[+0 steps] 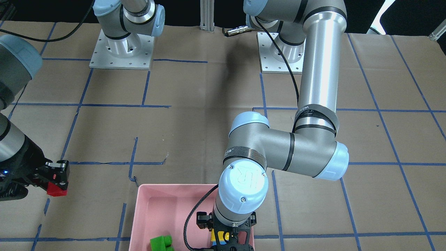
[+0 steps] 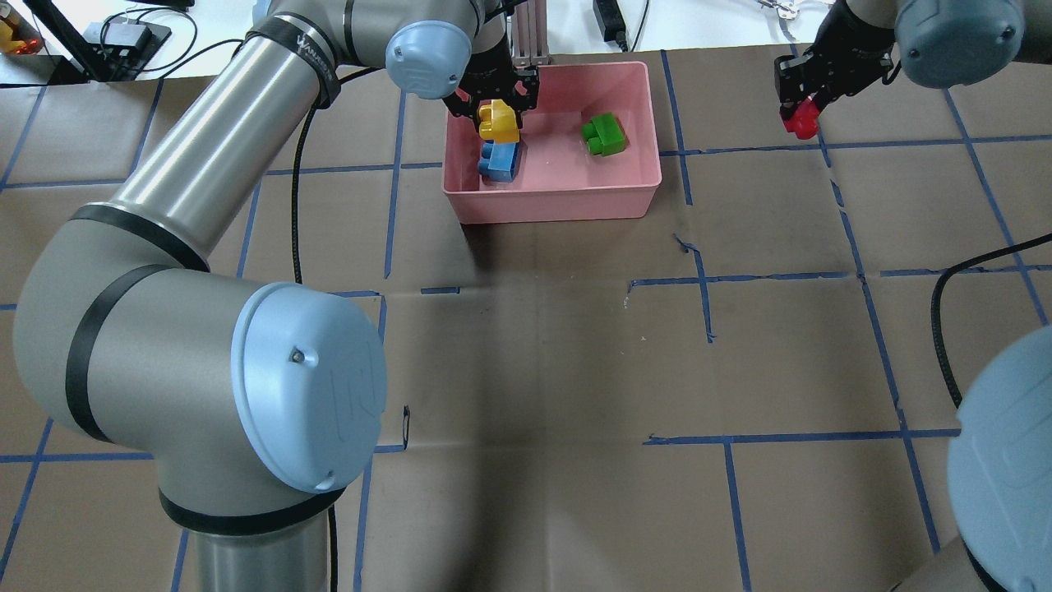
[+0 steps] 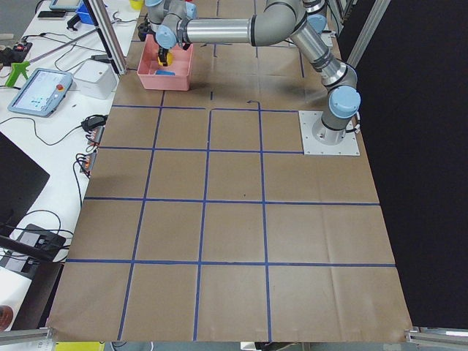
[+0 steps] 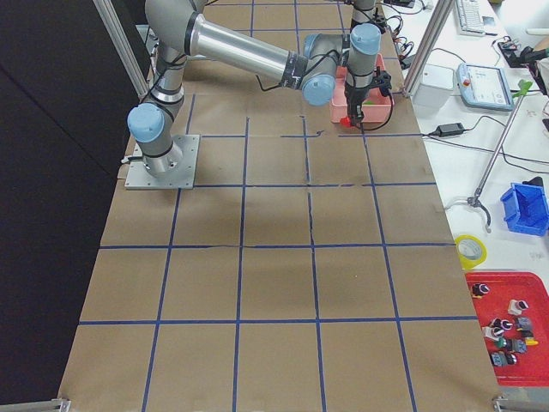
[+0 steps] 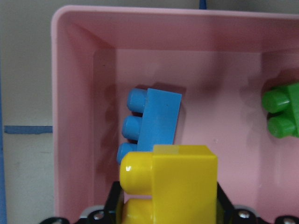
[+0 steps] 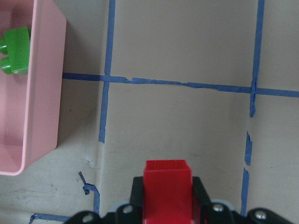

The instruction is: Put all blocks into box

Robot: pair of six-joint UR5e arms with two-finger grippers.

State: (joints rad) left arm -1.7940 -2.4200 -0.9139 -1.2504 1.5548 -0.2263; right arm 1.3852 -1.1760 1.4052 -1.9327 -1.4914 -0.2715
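The pink box (image 2: 567,193) stands at the table's far middle. A green block (image 2: 604,135) and a blue block (image 2: 499,160) lie inside it; both also show in the left wrist view, green (image 5: 282,112) and blue (image 5: 156,121). My left gripper (image 2: 496,107) is shut on the yellow block (image 2: 499,121) and holds it over the box's left part, just above the blue block. My right gripper (image 2: 801,111) is shut on the red block (image 2: 801,121) above the table, to the right of the box. In the right wrist view the red block (image 6: 167,189) sits between the jaws.
Brown paper with blue tape lines (image 2: 699,279) covers the table. The two arm bases (image 1: 122,48) stand at the robot's side. The left arm's elbow (image 2: 205,370) looms large in the overhead view. A bench with tools and a tablet (image 3: 40,91) runs along the table's far side.
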